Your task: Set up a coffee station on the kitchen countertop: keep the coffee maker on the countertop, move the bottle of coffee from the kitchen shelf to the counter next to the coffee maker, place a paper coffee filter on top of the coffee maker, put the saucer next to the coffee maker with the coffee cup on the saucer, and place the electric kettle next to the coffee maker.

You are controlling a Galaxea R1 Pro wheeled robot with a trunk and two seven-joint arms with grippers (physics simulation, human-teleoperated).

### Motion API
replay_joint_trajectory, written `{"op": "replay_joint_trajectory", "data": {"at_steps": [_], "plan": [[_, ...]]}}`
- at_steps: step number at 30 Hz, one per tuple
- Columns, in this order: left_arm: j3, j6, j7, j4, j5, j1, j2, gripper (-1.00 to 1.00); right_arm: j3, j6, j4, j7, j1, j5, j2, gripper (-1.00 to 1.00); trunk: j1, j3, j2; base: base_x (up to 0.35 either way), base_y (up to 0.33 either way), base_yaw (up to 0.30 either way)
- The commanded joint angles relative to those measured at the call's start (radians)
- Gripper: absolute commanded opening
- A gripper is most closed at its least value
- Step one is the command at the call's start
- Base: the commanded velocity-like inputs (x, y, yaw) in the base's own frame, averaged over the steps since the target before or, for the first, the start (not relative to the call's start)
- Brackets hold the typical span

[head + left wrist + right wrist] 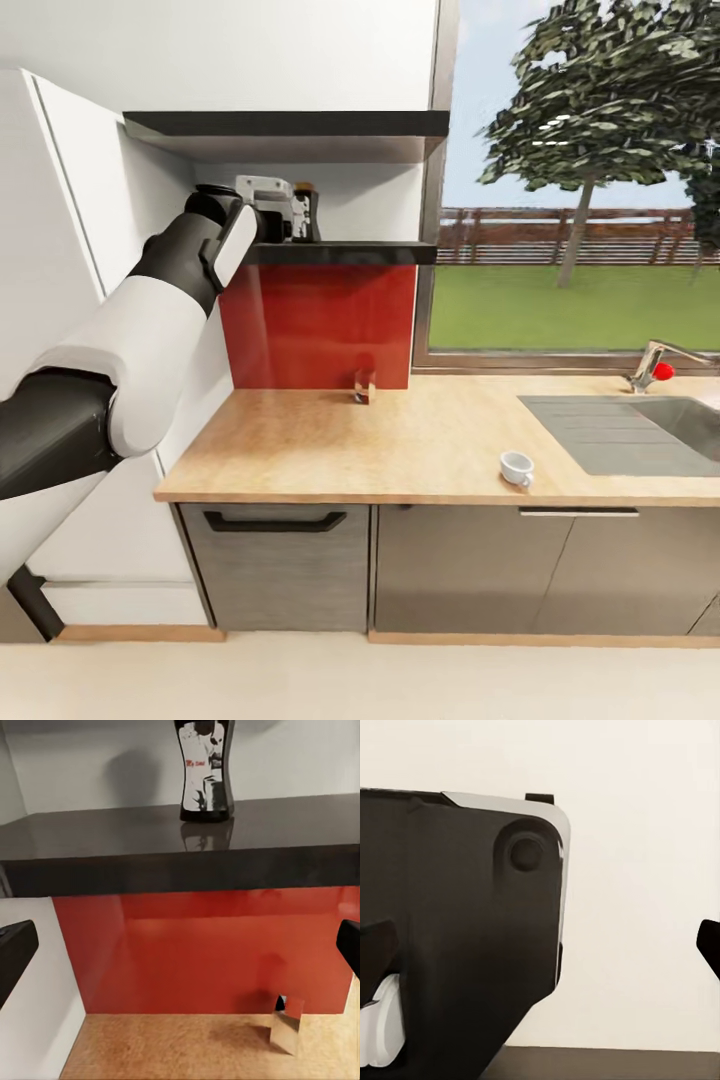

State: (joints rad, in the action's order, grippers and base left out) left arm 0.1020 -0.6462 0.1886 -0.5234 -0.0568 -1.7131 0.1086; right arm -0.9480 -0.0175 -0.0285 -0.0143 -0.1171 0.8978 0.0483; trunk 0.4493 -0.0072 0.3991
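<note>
The bottle of coffee [308, 212], dark with a white label, stands on the dark kitchen shelf [340, 253] above a red backsplash. My left gripper [293, 216] is raised to shelf height just left of it. In the left wrist view the bottle [204, 772] stands ahead on the shelf, and the left gripper [180, 949] is open and empty, a little short of it. The white coffee cup [517, 468] sits near the front edge of the kitchen countertop [300, 450]. My right gripper [540, 945] is open beside my own dark body. The coffee maker, saucer and electric kettle are out of view.
A small brownish glossy object [363, 385] stands on the counter by the backsplash, also seen as the small object [287, 1025] in the left wrist view. A sink [640, 432] with a red-knobbed faucet [655, 368] is at the right. A white tall cabinet [60, 220] flanks the shelf.
</note>
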Motion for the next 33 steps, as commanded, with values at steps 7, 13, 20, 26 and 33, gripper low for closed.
{"op": "replay_joint_trajectory", "data": {"at_steps": [7,13,20,26,33], "plan": [[0.005,-0.004,0.006,-0.001,-0.008,0.0,-0.001,1.0,-0.009,-0.002,-0.001,-0.004,0.0,-0.002,0.001,1.0,0.001,-0.001,0.001,0.299,0.0,-0.008],[0.005,-0.004,0.006,-0.001,-0.006,0.0,-0.004,1.0,-0.009,-0.004,-0.001,-0.003,0.001,-0.003,0.001,1.0,0.001,-0.001,0.001,0.334,0.0,0.0],[0.01,-0.004,0.006,-0.027,-0.006,0.0,-0.004,1.0,-0.009,-0.004,-0.001,-0.001,0.001,-0.002,-0.001,1.0,0.001,-0.001,0.001,0.314,0.0,0.0],[0.01,-0.003,0.009,-0.099,-0.005,0.0,-0.003,1.0,-0.009,-0.004,-0.001,-0.001,0.005,-0.002,-0.001,1.0,0.001,-0.001,0.001,0.057,0.0,0.0],[0.008,-0.003,0.009,-0.106,-0.005,0.0,-0.002,1.0,-0.009,-0.005,-0.001,-0.001,0.01,-0.002,-0.001,1.0,0.001,-0.001,0.001,0.061,0.0,0.0]]}}
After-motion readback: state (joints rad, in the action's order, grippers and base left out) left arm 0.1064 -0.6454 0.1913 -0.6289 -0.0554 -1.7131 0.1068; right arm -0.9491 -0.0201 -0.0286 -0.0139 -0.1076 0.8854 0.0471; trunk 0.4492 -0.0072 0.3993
